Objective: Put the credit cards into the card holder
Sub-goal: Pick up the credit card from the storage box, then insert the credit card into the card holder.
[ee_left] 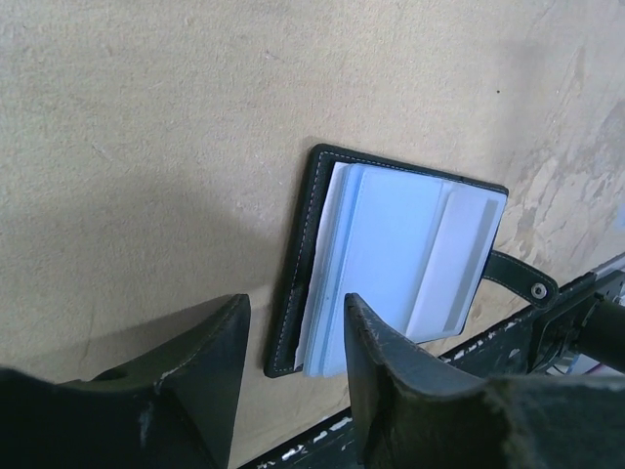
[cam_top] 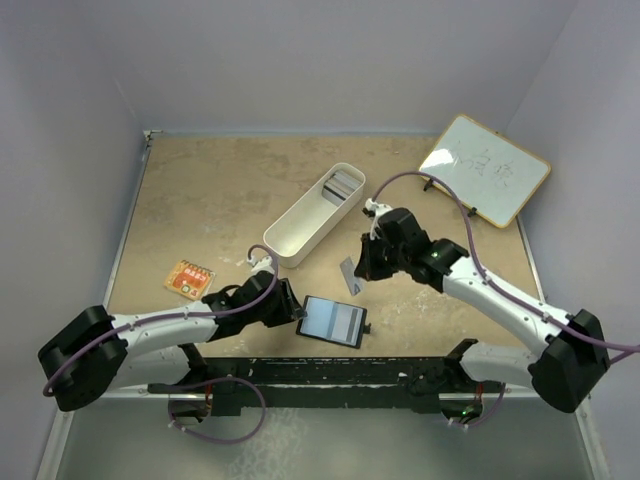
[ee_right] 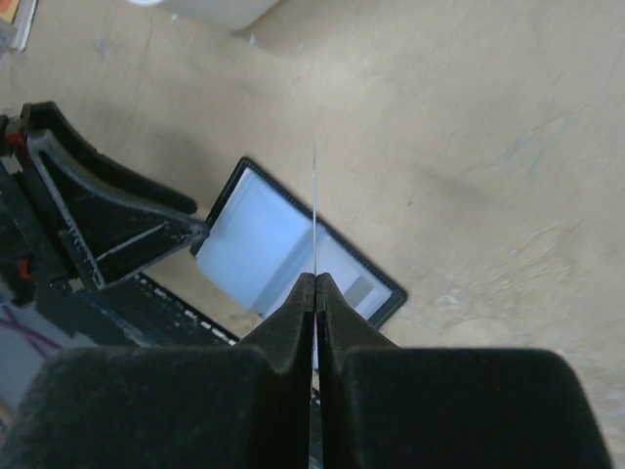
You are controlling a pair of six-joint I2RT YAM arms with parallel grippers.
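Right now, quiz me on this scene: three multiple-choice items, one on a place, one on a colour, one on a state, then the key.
1. Where is the card holder?
A propped against the back wall
B lying open on the table, midway along its near edge
C hanging off the far edge

2. What colour is the flat item on the table's left side?
A orange
B green
C blue

3. What state is the right gripper in?
A wide open
B shut on nothing
C shut on a thin credit card

Key:
1 B, the top view shows it flat and open by the near edge.
2 A, its face is orange-red.
3 C, the right wrist view shows the card's edge pinched in the closed gripper.
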